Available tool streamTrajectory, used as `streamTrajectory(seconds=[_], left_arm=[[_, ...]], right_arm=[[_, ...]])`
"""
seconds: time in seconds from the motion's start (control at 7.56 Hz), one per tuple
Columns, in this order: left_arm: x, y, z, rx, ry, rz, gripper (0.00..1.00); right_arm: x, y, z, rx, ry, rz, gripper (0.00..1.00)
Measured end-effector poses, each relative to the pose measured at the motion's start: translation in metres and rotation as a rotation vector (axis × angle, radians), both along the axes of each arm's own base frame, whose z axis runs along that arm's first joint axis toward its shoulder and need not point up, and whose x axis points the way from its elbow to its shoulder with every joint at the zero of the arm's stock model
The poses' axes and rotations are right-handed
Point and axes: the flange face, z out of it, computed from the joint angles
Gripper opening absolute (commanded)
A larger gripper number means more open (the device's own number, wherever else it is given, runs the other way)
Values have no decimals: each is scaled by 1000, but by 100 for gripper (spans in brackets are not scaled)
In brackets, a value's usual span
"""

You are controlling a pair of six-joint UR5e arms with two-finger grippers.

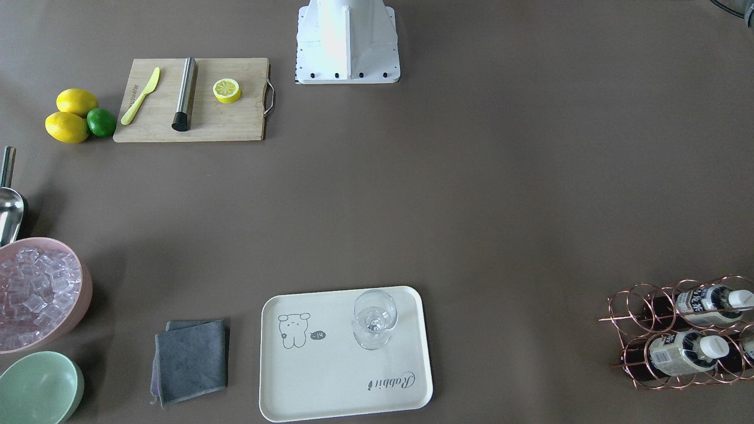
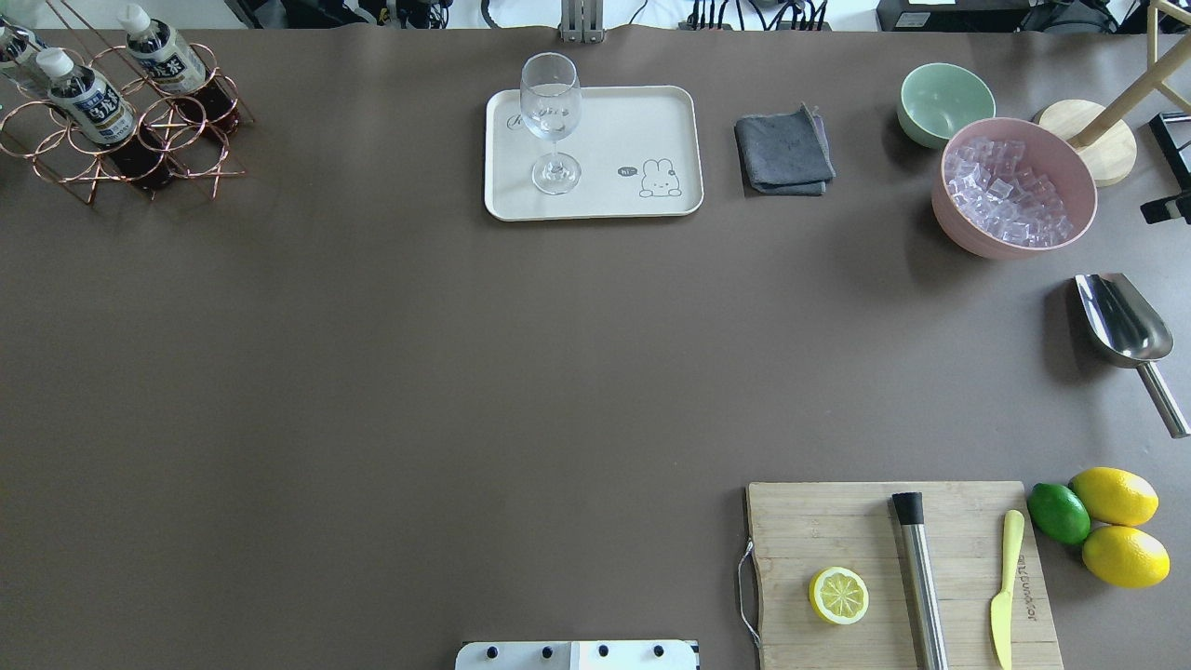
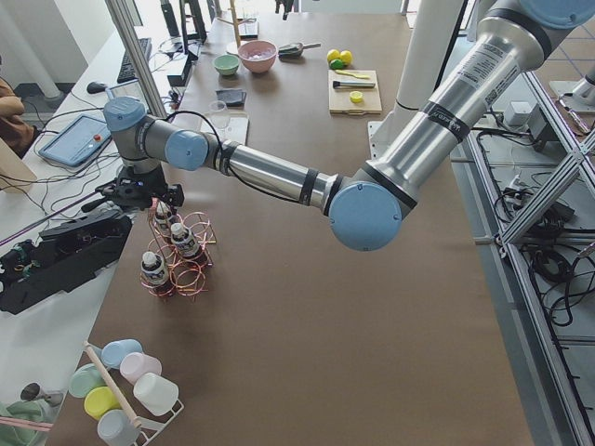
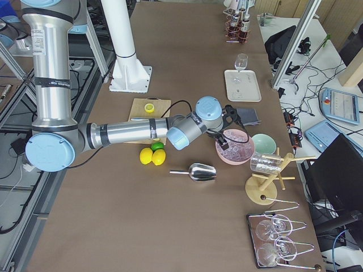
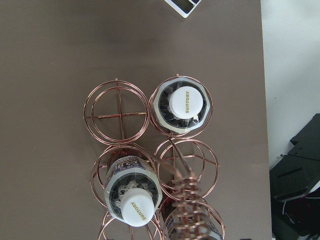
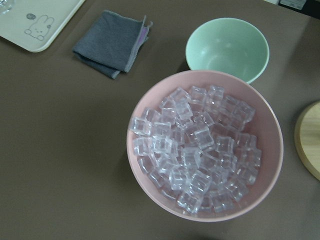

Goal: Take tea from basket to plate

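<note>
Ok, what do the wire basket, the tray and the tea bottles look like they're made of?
Basket: thin metal wire, shiny rose-gold or copper finish, judging by glints.
Tray: matte cream, probably plastic or melamine; smooth moulded rim, printed drawing.
Tea bottles: clear plastic, likely, with dark drink showing through, white cap and printed label.

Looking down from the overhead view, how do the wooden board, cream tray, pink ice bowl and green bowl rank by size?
1. wooden board, though it lies nearest the camera, which may flatter it
2. cream tray
3. pink ice bowl
4. green bowl
</note>
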Motion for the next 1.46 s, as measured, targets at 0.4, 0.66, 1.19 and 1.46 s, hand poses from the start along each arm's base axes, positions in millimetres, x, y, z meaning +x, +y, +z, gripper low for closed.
streamTrajectory(seconds=[0.4, 0.66, 1.19, 1.46], left_arm=[[-8, 5, 3, 4, -1, -6, 80], [-15, 6, 5, 3, -1, -14, 56], [-18, 4, 2, -9, 3, -28, 0], [-27, 5, -4, -9, 7, -40, 0]], right_arm=[[-49, -38, -88, 135, -102, -128, 100], [-83, -49, -139, 248, -144, -198, 100], [-140, -44, -201, 412, -206, -299, 100], [-166, -44, -236, 447, -231, -327, 100]])
